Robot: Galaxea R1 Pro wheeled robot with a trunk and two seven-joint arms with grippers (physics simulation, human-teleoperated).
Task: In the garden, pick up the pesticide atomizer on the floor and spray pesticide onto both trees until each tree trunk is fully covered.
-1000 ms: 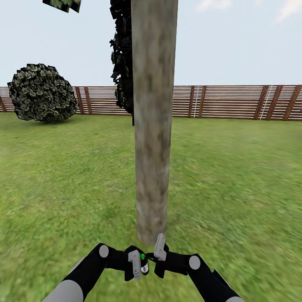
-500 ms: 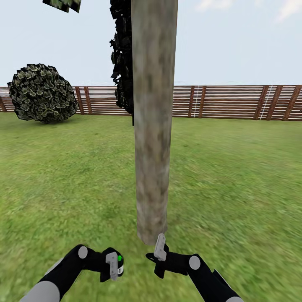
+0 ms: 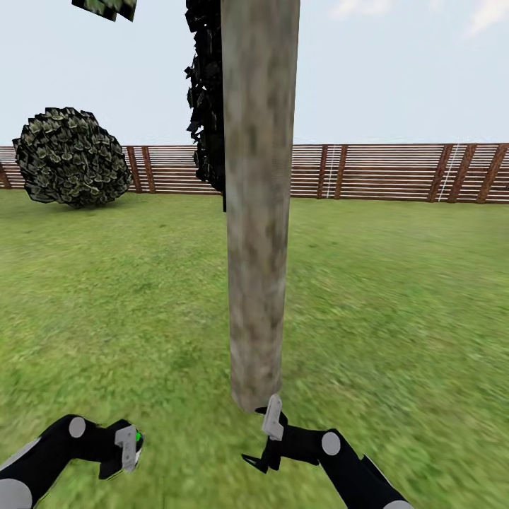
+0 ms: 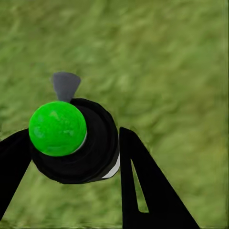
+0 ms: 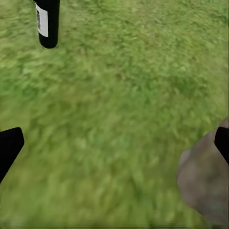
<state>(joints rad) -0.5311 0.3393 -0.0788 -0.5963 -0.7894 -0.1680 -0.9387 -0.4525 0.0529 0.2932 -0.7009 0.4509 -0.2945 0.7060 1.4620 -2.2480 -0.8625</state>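
A tree trunk (image 3: 258, 212), mottled grey-beige, rises straight ahead from the grass floor (image 3: 396, 318); its foot also appears in the right wrist view as the tree trunk (image 5: 205, 183). My left gripper (image 3: 129, 447), low at the left, is shut on the pesticide atomizer (image 3: 137, 438). The left wrist view looks down on the atomizer (image 4: 90, 148): a black bottle with a green cap (image 4: 57, 128) and a grey nozzle (image 4: 65, 85), between my left gripper (image 4: 71, 143) fingers. My right gripper (image 3: 265, 440) is open and empty beside the trunk's foot. The right wrist view has the atomizer (image 5: 47, 21) off to one side of my right gripper (image 5: 114, 143).
A round leafy shrub (image 3: 71, 157) stands at the far left before a brown slatted fence (image 3: 396, 173). A dark narrow conifer (image 3: 206, 106) rises just behind the trunk. Open lawn spreads to both sides.
My left arm has swung left and slightly down with the atomizer, away from the trunk's foot and the right gripper. The right gripper has stayed put, opening its fingers.
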